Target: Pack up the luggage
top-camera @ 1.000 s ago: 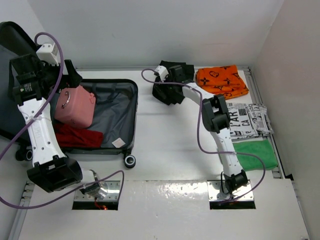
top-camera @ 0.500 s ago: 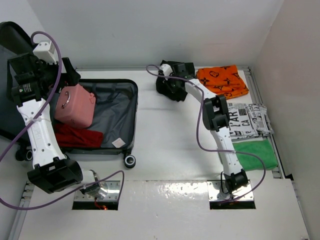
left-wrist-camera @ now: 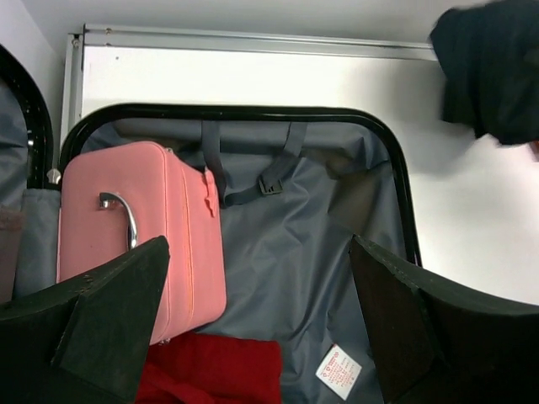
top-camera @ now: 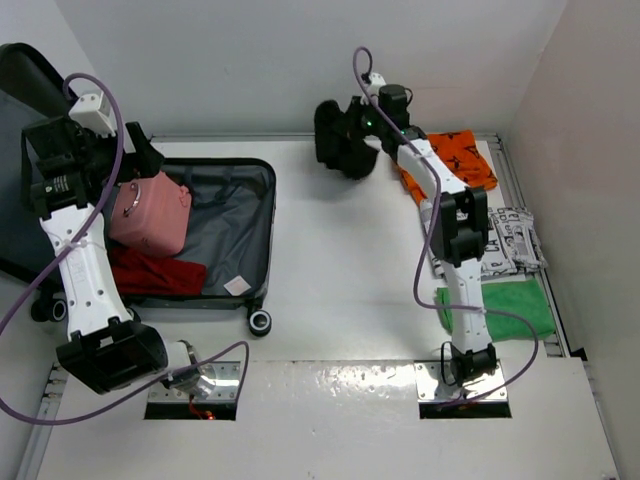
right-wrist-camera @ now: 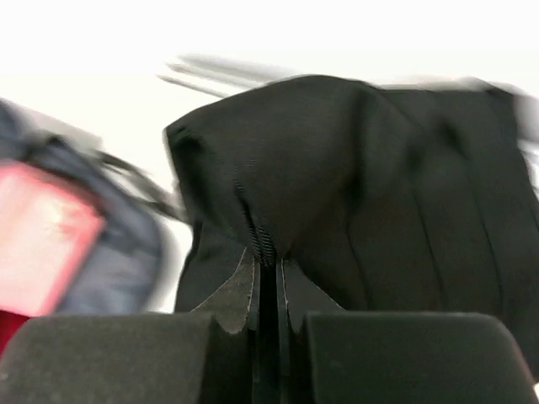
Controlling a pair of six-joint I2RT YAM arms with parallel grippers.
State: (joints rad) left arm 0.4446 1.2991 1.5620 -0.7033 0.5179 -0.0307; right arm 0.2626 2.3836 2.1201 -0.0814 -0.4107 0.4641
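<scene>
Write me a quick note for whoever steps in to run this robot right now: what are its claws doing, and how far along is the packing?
Left claw: open, empty, hovering over the open luggage.
Right claw: shut on a black garment, held up near the back of the table.
Done: a pink box and a red cloth lie in the luggage.
Left: bring the black garment over, then likely the orange cloth, printed cloth and green cloth on the right side; probably close the luggage last.
</scene>
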